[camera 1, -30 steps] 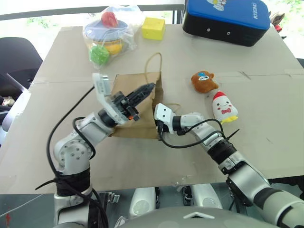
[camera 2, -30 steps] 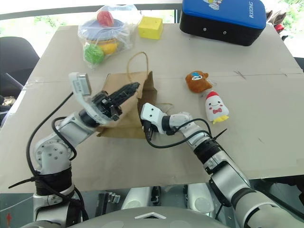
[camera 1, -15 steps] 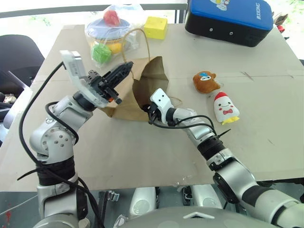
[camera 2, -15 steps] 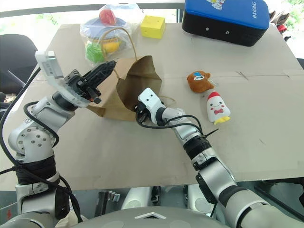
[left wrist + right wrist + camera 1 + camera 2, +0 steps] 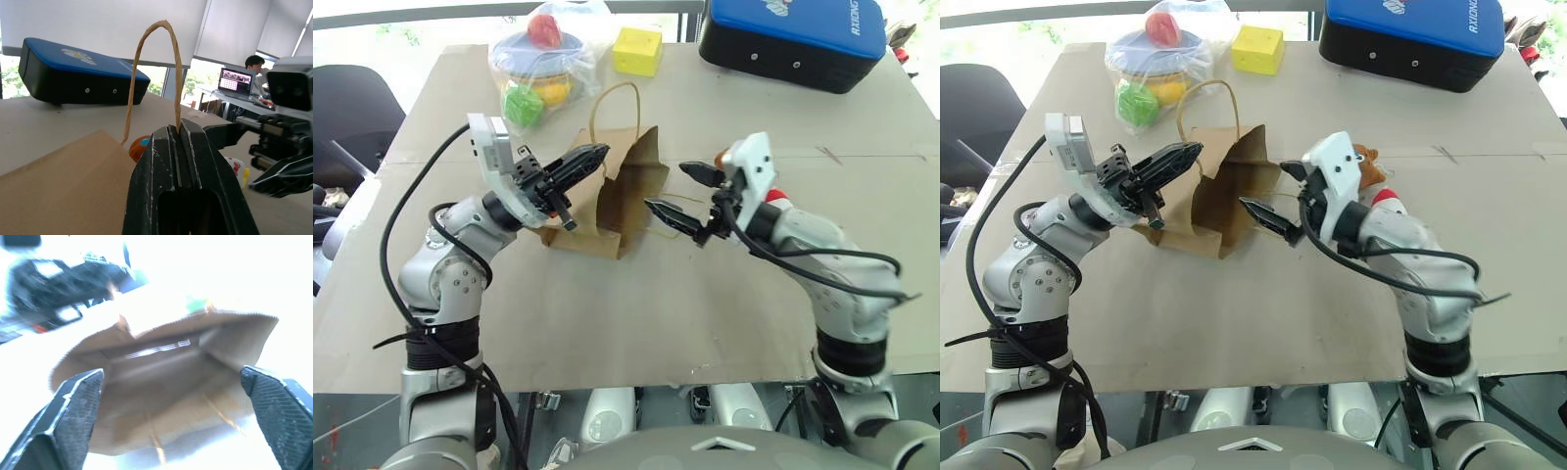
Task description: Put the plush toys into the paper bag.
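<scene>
The brown paper bag [image 5: 619, 194] lies on the table with its mouth gaping toward my right arm. One loop handle [image 5: 146, 58] stands up, and my left gripper [image 5: 594, 155] is shut on it over the bag's middle. My right gripper [image 5: 681, 193] hovers open just right of the mouth, holding nothing, facing the bag's inside [image 5: 161, 382]. The brown plush toy [image 5: 1365, 155] and the white plush toy's red cap [image 5: 1382, 196] peek out behind my right hand. Both toys, brown [image 5: 140, 147] and white [image 5: 235, 167], lie on the table.
At the table's far edge stand a clear plastic bag of toy fruits [image 5: 540, 57], a yellow foam cube [image 5: 637, 51] and a blue-topped black case [image 5: 791, 39]. The bag's second handle [image 5: 674, 221] lies flat under my right gripper. A black chair [image 5: 350, 110] is at the left.
My right gripper let go of the bag's edge, opened, and rose up and to the right, away from the mouth. The left gripper keeps its grip on the handle.
</scene>
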You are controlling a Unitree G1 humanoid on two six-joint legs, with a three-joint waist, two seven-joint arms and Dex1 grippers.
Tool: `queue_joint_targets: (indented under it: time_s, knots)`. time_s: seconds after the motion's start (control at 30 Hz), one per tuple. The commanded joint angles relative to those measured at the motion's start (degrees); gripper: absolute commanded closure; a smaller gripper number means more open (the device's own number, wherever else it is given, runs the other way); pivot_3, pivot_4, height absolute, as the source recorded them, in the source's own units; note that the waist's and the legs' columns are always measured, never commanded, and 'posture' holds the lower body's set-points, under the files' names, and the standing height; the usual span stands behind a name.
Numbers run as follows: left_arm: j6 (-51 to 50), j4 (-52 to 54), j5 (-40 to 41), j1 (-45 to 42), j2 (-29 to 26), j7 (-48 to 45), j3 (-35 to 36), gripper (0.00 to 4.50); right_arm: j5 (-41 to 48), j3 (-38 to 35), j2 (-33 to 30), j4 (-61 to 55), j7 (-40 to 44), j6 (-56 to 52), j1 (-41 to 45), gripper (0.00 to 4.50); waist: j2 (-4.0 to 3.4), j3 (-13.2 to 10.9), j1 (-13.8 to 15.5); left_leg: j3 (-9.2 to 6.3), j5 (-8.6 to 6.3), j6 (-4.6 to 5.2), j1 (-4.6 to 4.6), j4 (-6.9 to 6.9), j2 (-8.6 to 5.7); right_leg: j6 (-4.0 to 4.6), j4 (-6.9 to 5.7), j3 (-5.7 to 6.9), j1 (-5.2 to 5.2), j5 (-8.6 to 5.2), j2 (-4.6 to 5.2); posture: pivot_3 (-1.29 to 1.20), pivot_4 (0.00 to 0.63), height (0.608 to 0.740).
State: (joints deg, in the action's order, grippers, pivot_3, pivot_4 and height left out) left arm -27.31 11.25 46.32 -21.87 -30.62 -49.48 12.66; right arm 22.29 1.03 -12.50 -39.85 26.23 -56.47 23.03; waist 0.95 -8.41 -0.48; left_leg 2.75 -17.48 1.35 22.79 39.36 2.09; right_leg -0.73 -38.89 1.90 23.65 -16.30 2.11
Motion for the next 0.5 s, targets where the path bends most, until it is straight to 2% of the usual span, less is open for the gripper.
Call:
queue_joint_targets:
  time_s: [0.03, 0.17, 0.3, 0.4, 0.5]
  knots:
    - [0.75, 2.15, -0.03, -0.01, 0.74, -0.35, -0.78, 4.50, -10.48, -5.45, -6.52, -3.11, -11.61, -4.21, -4.83, 0.07, 0.02, 0.00, 0.19, 0.01, 0.00, 0.01, 0.01, 0.02, -0.02, 0.00, 0.00, -0.01, 0.00, 0.00, 0.01, 0.00, 0.150, 0.733]
    - [1.50, 1.89, -0.77, 0.05, 1.52, -0.95, -1.77, 4.50, -14.93, -5.48, -10.86, 1.19, -16.03, -7.93, -10.74, 0.07, 0.05, 0.02, 0.51, 0.04, 0.00, 0.03, -0.02, 0.04, -0.07, 0.00, 0.01, -0.05, -0.06, 0.00, 0.01, 0.00, 0.150, 0.733]
    - [1.69, 1.77, -1.29, -0.27, 2.13, -1.38, -2.34, 4.50, -16.54, -4.91, -10.38, 6.88, -17.81, -7.96, -13.91, 0.07, 0.01, 0.01, -0.34, 0.03, 0.01, 0.02, -0.10, 0.01, 0.01, 0.00, -0.03, -0.12, -0.05, 0.00, -0.16, 0.00, 0.150, 0.733]
    - [1.71, 1.46, -1.19, -0.57, 2.01, -1.57, -1.80, 4.50, -15.10, -6.11, -8.22, 9.53, -17.15, -5.60, -14.97, 0.94, 0.06, 0.04, -0.22, -0.02, 0.01, 0.02, -0.17, 0.00, 0.01, 0.00, -0.02, -0.19, -0.08, 0.00, -0.22, 0.00, 0.150, 0.733]
    - [1.27, 2.01, -0.32, -0.33, 1.96, -1.32, -0.92, 4.50, -12.77, -7.76, -6.91, 7.27, -15.42, -4.68, -14.44, 2.38, 0.07, 0.04, -0.01, -0.01, 0.01, 0.03, -0.15, 0.03, -0.01, 0.00, -0.01, -0.21, -0.10, 0.00, -0.19, 0.00, 0.150, 0.733]
